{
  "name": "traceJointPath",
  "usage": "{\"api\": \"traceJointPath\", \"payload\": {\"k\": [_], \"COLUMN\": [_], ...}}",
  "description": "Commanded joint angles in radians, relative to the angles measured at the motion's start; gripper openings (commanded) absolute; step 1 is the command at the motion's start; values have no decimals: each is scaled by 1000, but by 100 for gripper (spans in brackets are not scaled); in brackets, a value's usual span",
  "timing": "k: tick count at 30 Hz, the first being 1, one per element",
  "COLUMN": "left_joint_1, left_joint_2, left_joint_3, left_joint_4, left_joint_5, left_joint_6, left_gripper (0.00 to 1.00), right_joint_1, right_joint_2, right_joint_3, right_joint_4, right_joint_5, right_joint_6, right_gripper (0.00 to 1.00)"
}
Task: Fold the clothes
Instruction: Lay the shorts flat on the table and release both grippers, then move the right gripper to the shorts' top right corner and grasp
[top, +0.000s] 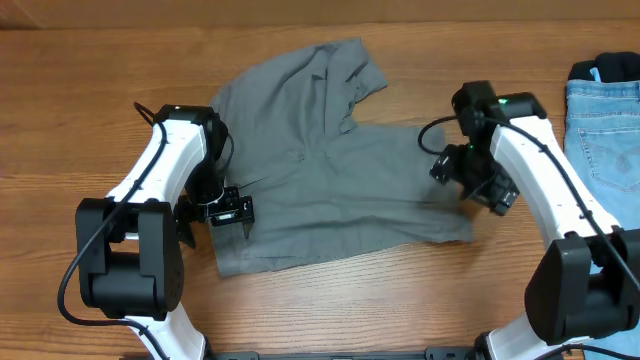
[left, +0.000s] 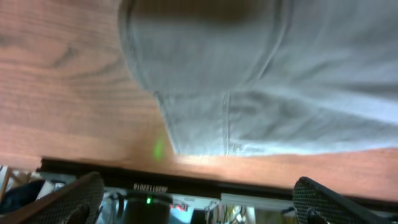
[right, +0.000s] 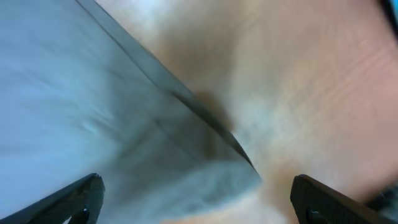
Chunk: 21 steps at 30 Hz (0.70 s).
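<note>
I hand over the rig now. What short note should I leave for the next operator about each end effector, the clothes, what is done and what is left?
Arms: the left end effector is open and empty, low at the left edge of the grey shorts. The right end effector is open and empty, at their right edge.
Things: the shorts lie spread mid-table, upper part rumpled. The jeans lie at the right edge, partly out of view.
Done: no finished fold on the shorts.
Left: fold the shorts; check the jeans, whose state cannot be told.

Overhead sharp, evenly lit — wrist views soft, motion-blurred (right worst).
</note>
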Motion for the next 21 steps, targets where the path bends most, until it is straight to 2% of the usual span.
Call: {"api": "traceJointPath", "payload": {"k": [1, 6, 12, 15, 21], "left_joint_1": [16, 61, 154, 198, 237], "left_joint_2": [-28, -28, -27, -23, -22], "left_joint_3": [84, 239, 299, 298, 297], "left_joint_4": [26, 87, 254, 285, 309], "left_joint_5": [-4, -26, -29, -4, 5], "left_joint_6": [2, 2, -3, -6, -7], "left_gripper": [100, 100, 100, 100, 100], "right_joint_1": [-23, -16, 34, 64, 153], "right_joint_2": [-37, -37, 29, 97, 278], "right_joint_3": [143, 251, 252, 252, 311], "right_joint_4": [98, 372, 673, 802, 938], "right_joint_5": [-36, -228, -277, -303, -307], "right_joint_6": [-126, -291, -296, -297, -306], "right_gripper": [100, 100, 100, 100, 100]}}
